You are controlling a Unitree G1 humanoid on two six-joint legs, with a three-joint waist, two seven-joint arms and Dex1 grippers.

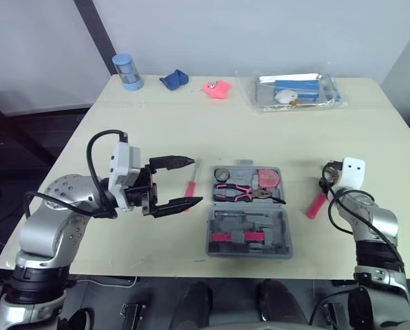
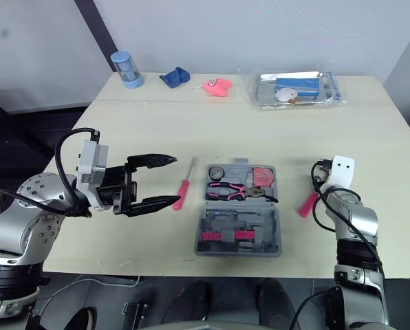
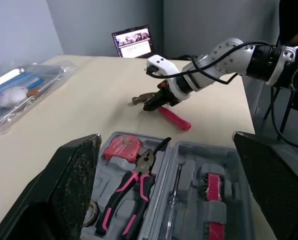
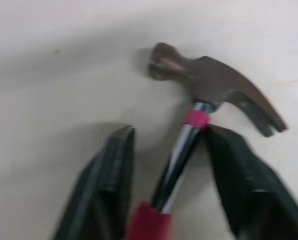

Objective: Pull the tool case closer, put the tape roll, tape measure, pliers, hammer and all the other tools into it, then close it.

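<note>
Now right gripper [image 4: 168,134] half-open astride hammer [image 4: 214,80] shaft; left gripper [image 1: 195,181] wide open.

One tool case [image 1: 286,237] is counted on one table [image 1: 157,130], and it lies open. Inside it are seen one pair of pliers [image 1: 232,192], one tape roll [image 1: 217,174] and one tape measure [image 1: 267,178]. Two pink holders [image 1: 221,237] and one thin screwdriver [image 3: 170,215] are also counted in the case. On the table outside the case, one red-handled screwdriver [image 1: 190,185] and one hammer [image 4: 209,80] are found. At the far edge are counted one blue cylinder [image 1: 128,71], one blue cloth [image 1: 174,79], one pink object [image 1: 217,87] and one clear plastic tray [image 1: 298,91]. One laptop [image 3: 133,40] is seen.
</note>
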